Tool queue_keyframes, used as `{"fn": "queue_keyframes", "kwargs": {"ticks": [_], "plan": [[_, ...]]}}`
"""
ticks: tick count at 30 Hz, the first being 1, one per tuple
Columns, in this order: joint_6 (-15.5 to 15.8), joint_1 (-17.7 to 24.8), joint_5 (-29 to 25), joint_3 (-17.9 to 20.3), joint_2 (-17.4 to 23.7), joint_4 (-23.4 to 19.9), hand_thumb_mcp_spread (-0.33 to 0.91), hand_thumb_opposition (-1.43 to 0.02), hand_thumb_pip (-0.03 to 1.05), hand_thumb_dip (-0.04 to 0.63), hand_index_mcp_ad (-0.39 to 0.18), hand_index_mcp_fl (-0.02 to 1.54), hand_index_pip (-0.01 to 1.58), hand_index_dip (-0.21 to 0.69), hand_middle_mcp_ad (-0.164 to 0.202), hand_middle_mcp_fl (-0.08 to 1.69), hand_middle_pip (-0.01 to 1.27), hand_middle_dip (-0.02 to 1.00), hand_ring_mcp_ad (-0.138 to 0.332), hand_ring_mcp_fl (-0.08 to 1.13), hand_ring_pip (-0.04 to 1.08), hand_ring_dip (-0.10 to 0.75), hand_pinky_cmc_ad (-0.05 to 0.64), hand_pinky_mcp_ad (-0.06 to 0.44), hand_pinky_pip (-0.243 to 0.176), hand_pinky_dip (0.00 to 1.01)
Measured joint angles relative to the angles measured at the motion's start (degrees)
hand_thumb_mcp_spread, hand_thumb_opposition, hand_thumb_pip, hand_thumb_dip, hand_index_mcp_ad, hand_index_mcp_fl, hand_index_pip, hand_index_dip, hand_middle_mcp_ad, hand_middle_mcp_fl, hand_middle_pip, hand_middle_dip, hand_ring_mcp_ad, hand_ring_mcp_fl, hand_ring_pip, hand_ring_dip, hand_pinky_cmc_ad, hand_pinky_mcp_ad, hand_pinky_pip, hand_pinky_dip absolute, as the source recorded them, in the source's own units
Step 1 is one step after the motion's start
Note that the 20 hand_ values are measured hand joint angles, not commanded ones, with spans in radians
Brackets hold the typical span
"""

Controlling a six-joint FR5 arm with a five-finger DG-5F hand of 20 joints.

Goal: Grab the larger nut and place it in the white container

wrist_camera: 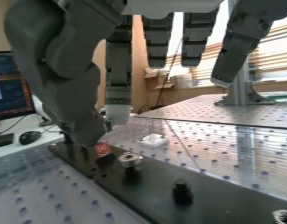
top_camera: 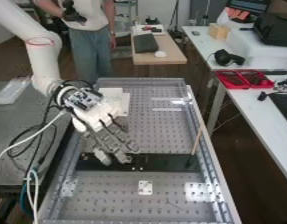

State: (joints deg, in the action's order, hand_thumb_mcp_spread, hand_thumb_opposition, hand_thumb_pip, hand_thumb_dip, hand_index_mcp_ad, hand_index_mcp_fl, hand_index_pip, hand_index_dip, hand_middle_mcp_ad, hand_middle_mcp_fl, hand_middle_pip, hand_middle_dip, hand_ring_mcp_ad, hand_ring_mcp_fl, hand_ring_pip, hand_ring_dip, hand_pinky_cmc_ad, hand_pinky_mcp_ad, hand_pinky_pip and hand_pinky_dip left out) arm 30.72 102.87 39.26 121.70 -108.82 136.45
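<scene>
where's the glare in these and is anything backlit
High view: white glare patches on the perforated plate, strongest at the picture's lower right; wrist view: bright window blinds behind the fingers, leaving them dark, with pale reflected streaks across the plate.

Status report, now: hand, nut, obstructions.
Hand open over black bar. Silver nut on the bar, not in hand. Red-topped piece beside nut, might crowd the grasp.

A red tray (top_camera: 241, 80) sits on a white table (top_camera: 250, 102); a black device (top_camera: 227, 58) lies near its far side, a wooden block (top_camera: 218, 33) farther beyond it.
</scene>
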Motion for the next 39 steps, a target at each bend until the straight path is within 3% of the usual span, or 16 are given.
{"fn": "queue_keyframes", "kwargs": {"ticks": [10, 19, 31, 39], "plan": [[0.56, -0.73, 24.95, -1.87, 4.10, 8.12, 0.34, -0.91, 0.73, 0.251, -0.098, 0.19, 1.56, 0.154, 0.082, 0.01, 0.12, 0.25, 0.155, 0.00, 0.12, 0.140, 0.346, 0.293, -0.124, 0.64], [2.34, -2.77, 43.40, -2.28, 6.36, 10.91, 0.34, -0.91, 0.73, 0.251, -0.101, 0.19, 1.56, 0.152, 0.082, 0.01, 0.12, 0.25, 0.145, 0.01, 0.12, 0.141, 0.346, 0.293, -0.124, 0.62], [3.71, -2.91, 56.48, 2.21, 10.75, 11.54, 0.34, -0.91, 0.73, 0.251, -0.101, 0.23, 1.56, 0.066, 0.082, 0.01, 0.12, 0.25, 0.145, 0.01, 0.16, 0.141, 0.346, 0.293, -0.120, 0.62], [3.12, -1.62, 61.83, 4.28, 11.13, 9.94, 0.34, -0.91, 0.75, 0.251, -0.098, 0.23, 1.56, 0.019, 0.082, 0.01, 0.12, 0.20, 0.145, 0.01, 0.20, 0.122, 0.333, 0.290, -0.120, 0.67]]}}
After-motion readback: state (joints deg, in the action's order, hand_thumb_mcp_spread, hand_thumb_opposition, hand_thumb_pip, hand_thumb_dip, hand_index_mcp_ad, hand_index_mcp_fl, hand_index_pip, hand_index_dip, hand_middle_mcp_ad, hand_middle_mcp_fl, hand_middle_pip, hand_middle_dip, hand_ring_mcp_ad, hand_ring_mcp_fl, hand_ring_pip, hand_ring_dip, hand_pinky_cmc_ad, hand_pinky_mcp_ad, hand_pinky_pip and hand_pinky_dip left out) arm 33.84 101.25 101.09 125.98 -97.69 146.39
